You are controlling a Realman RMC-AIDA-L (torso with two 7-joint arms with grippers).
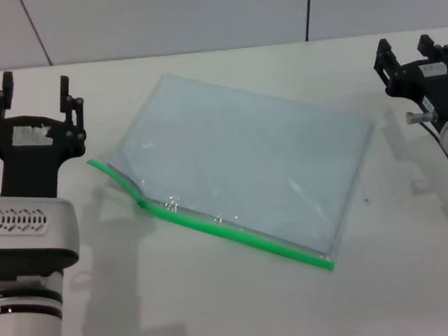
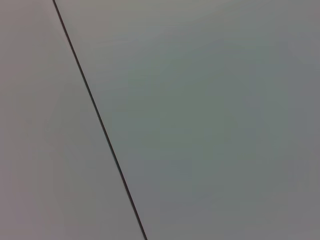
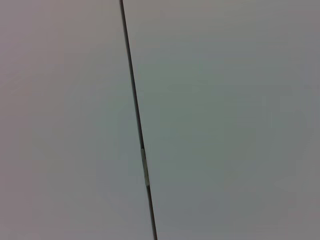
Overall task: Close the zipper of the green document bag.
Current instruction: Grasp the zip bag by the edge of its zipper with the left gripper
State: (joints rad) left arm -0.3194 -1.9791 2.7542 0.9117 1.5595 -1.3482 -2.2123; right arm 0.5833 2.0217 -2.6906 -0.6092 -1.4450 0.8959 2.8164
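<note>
The green document bag (image 1: 250, 168), a flat translucent pale blue pouch, lies at an angle in the middle of the white table in the head view. Its bright green zipper (image 1: 243, 235) runs along the near long edge; the end toward the left gapes open, with a small green slider tab (image 1: 142, 204) there. My left gripper (image 1: 35, 93) is raised to the left of the bag, open and holding nothing. At the right of the bag my right gripper (image 1: 405, 49) is held up, open and empty too. Both wrist views show only a grey wall with a dark seam.
The white table (image 1: 231, 320) stretches around the bag. Behind it stands a grey panelled wall (image 1: 181, 4) with dark seams.
</note>
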